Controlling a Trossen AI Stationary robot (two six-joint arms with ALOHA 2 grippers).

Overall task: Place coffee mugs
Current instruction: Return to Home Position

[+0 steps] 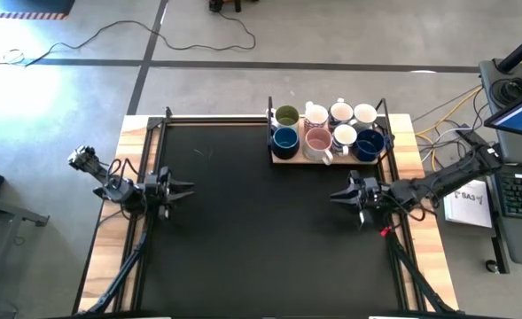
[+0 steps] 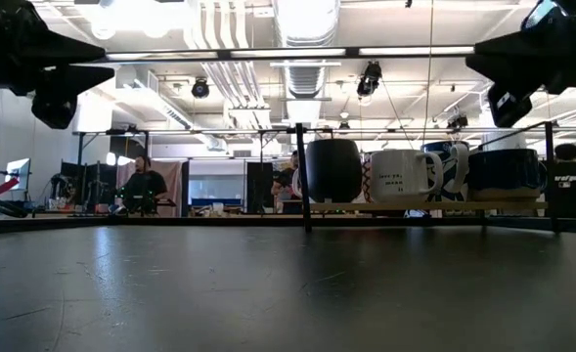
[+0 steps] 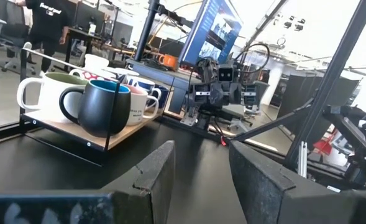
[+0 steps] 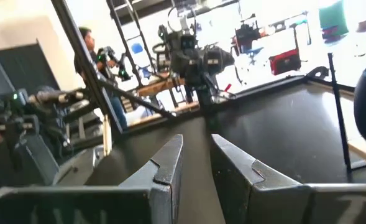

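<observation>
Ceramic coffee mugs, all eight, sat on the shelf, so the job looked pretty much done. Left tool and right tool hovered released, empty.

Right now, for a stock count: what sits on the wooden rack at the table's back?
Eight round ceramic mugs in two rows of four; the wooden board beneath them is mostly covered.
</observation>
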